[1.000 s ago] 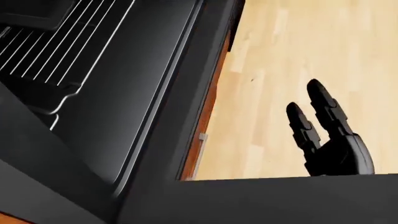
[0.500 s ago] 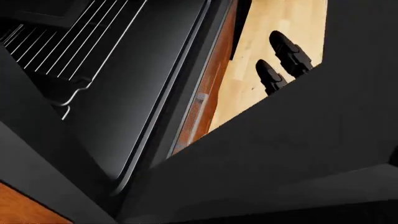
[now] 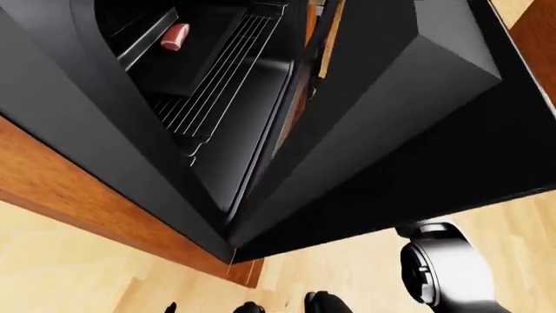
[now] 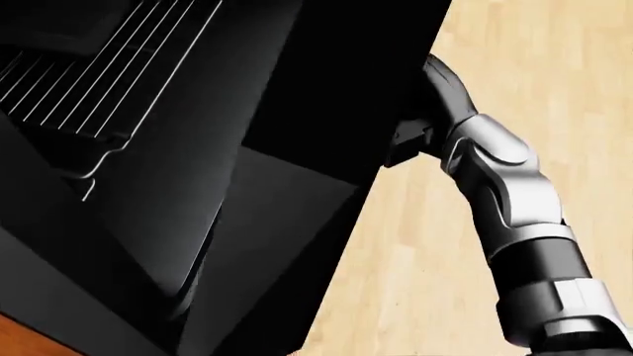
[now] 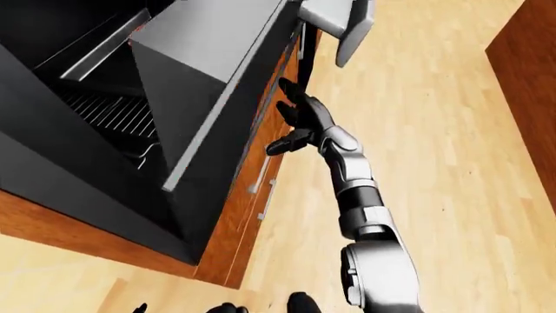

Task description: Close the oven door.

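Right-eye view shows the right hand best: fingers splayed and slightly bent, reaching up toward the lower edge of the oven door, with the thumb jutting off to the view's left below them. Nothing is gripped; the palm is clear of the panel. Behind the hand runs the silver forearm, then a dark elbow band, then the upper arm down to the bottom edge of the view.

Head view: the same arm comes up from the lower right, and the hand itself vanishes behind the dark door edge, so the fingers cannot be read there.

Oven door: partway up, tilted, neither flat open nor shut. In the left-eye view it fills the upper right as a big black slab, and a wedge of oven cavity shows to its left.

Inside the cavity: wire rack with pale bars, a dark tray on it, and a small reddish cylinder near the top of the left-eye view — possibly a can, too small to be sure.

Brown wood cabinet front runs beside the oven. Pale plank floor beneath. Left hand not seen in any view.
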{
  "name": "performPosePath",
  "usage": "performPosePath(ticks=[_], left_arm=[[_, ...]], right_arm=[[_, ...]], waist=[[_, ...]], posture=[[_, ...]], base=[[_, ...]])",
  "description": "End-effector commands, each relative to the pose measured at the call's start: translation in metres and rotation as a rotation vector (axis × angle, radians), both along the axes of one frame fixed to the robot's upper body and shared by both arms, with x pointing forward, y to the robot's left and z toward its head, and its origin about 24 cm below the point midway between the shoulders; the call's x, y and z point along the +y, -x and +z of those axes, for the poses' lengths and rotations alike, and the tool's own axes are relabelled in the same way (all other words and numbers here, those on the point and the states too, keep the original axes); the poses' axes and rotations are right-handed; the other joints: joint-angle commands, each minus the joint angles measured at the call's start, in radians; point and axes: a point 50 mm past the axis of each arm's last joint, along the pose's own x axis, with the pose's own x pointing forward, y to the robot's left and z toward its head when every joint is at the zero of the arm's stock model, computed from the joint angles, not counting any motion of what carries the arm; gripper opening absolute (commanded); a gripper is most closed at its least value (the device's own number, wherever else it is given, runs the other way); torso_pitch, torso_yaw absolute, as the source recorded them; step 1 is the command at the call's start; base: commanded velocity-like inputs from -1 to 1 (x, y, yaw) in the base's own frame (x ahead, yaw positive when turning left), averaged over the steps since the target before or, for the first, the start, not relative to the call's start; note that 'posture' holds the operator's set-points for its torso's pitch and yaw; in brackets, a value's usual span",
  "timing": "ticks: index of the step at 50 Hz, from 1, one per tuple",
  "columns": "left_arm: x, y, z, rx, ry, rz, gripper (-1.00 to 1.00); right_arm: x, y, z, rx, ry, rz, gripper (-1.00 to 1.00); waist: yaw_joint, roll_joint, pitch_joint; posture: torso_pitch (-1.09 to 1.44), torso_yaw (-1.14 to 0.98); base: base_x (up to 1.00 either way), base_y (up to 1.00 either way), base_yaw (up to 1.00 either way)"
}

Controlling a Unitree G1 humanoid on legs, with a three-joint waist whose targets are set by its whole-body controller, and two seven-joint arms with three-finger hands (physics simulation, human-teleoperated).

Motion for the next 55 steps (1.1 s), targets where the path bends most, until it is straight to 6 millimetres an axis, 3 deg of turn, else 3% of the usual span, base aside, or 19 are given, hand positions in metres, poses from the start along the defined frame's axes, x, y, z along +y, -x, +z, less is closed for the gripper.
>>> performPosePath(ticks=[1, 10, 17, 26, 55], left_arm=[[0.006, -0.002, 0.003, -0.019, -0.018, 0.007, 1.00], [0.006, -0.002, 0.003, -0.016, -0.018, 0.006, 1.00], [0.006, -0.002, 0.003, -0.015, -0.019, 0.007, 1.00], [0.006, -0.002, 0.003, -0.014, -0.018, 0.007, 1.00], [0.006, -0.002, 0.003, -0.013, -0.015, 0.010, 1.00]], right_arm=[[0.007, -0.004, 0.030, -0.117, 0.014, 0.028, 1.00], [0.031, -0.008, 0.060, -0.161, 0.064, 0.097, 1.00], [0.051, -0.012, 0.069, -0.162, 0.117, 0.155, 1.00], [0.077, -0.012, 0.063, -0.146, 0.193, 0.238, 1.00], [0.122, -0.002, 0.049, -0.121, 0.323, 0.385, 1.00]], waist=[[-0.001, 0.004, -0.029], [-0.002, 0.006, -0.025], [-0.007, 0.010, -0.018], [-0.012, 0.016, -0.019], [-0.024, 0.024, -0.023]], posture=[[0.33, 0.00], [0.33, 0.00], [0.33, 0.00], [0.33, 0.00], [0.33, 0.00]], base=[[0.00, 0.00, 0.00], [0.00, 0.00, 0.00], [0.00, 0.00, 0.00], [0.00, 0.00, 0.00], [0.00, 0.00, 0.00]])
